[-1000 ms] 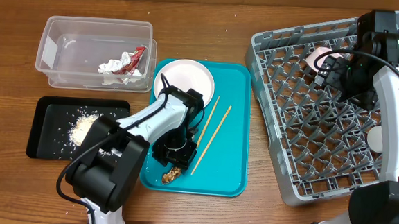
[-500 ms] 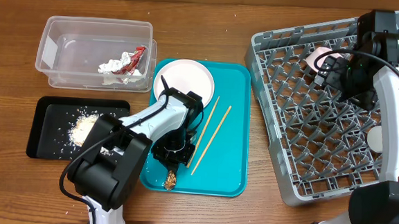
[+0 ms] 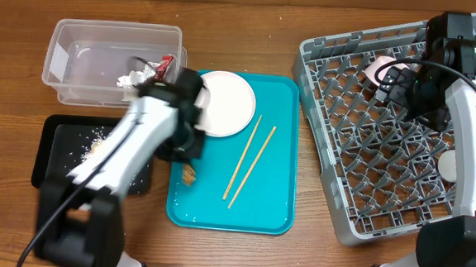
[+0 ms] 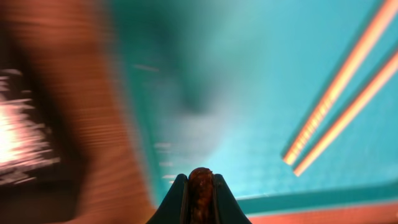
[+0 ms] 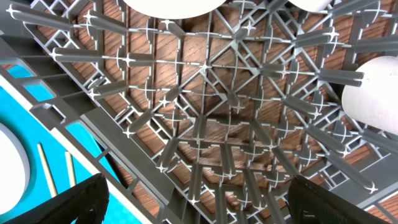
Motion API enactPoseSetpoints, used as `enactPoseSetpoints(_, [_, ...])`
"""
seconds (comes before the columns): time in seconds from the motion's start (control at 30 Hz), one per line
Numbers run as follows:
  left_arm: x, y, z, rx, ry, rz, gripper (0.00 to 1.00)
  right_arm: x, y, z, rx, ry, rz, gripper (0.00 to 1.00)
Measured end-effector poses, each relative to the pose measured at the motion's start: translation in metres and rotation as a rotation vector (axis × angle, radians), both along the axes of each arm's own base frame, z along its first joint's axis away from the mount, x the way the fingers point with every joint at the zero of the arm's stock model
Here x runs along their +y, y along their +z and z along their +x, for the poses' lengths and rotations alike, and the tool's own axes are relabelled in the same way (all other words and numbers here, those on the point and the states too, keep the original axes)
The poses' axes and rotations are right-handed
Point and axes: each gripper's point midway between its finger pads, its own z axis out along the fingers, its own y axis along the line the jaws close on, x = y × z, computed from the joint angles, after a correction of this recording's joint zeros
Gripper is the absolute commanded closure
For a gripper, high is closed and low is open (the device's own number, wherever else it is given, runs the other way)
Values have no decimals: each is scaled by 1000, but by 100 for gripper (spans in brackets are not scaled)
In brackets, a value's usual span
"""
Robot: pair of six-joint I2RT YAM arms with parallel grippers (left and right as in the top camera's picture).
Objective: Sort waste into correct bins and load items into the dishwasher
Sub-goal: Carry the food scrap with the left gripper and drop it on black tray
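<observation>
Wooden tabletop (image 3: 252, 35), overhead view, left to right.

- Bins: 2. The clear plastic tub (image 3: 89, 66) stands at the rear left. It holds 1 crumpled white napkin (image 3: 128, 81) and 1 red-and-white wrapper (image 3: 166, 63). The black tray (image 3: 54, 168) sits just in front of it, with loose rice grains (image 3: 88, 141) scattered inside. There are too many grains to count.
- Left arm is motion-blurred and crosses over the black tray. The left pincer (image 3: 188, 170) hangs above the left edge of the teal tray (image 3: 267, 193). In the left wrist view the fingers are pressed onto 1 brown food scrap (image 4: 201, 183), which is held clear of the tray surface.
- The teal tray carries 1 white plate (image 3: 227, 104) at its rear left corner. It also carries 2 chopsticks (image 3: 249, 155), lying side by side on a diagonal near the middle.
- The grey dish rack (image 3: 369, 158) is on the right, 1 unit. Two pieces show in it from overhead: a pale bowl (image 3: 381, 69) near the rear and a white dish (image 3: 447, 163) at the right wall.
- The right pincer (image 3: 394, 87) hovers over the rear of the rack, beside the pale bowl. In the right wrist view the fingers are spread wide, with nothing between them.
</observation>
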Motion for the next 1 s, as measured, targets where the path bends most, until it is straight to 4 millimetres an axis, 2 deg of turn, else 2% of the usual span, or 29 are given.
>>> enactPoseSetpoints(0.07, [33,17,15,-82,108,15,96,0,0,0,0,0,0,6])
enactPoseSetpoints(0.17, [80,28,30,-160,255,41,96,0,0,0,0,1,1,6])
enactPoseSetpoints(0.37, [177,32,51,-287,553,88,96,0,0,0,-1,0,1,6])
enactPoseSetpoints(0.5, [229,26,56,-337,688,129,96,0,0,0,0,0,0,6])
enactPoseSetpoints(0.63, [262,6,49,-303,769,168,96,0,0,0,1,0,1,6])
enactPoseSetpoints(0.77, [284,-22,41,-242,822,198,95,0,0,0,0,0,0,6])
enactPoseSetpoints(0.87, [292,-39,35,-193,845,203,91,0,0,-1,5,0,1,6])
enactPoseSetpoints(1.0, [297,-48,31,-171,862,208,80,0,0,-1,5,0,1,6])
